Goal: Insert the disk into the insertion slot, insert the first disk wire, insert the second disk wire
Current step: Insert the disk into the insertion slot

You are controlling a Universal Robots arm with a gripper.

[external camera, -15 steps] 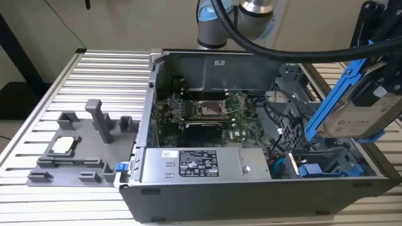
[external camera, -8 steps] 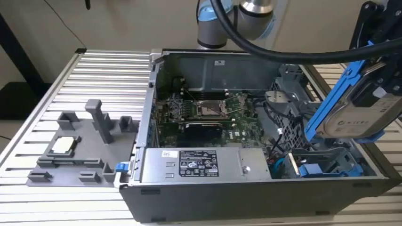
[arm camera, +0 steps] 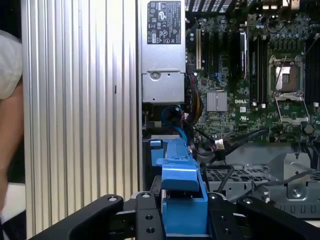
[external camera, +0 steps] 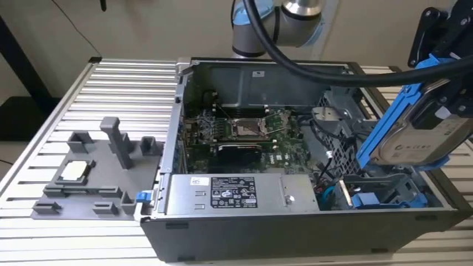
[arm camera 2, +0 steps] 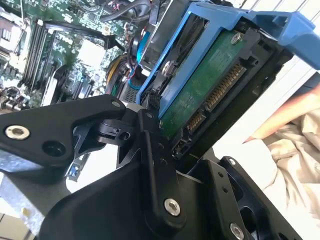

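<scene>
Only "DELL" on the motherboard is legible enough to quote. Power-supply box carries a black printed label with rows of tiny marks, plus a smaller sticker beside it; characters are too small in the exterior view and the first wrist view. Disk face shows faint grey lettering, motherboard small white silkscreen, neither readable apart from "DELL".

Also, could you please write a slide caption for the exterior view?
The gripper holds the disk tilted above the insertion slot in the open computer case.

Bright even light, soft shadows, glare on ribbed table
</scene>
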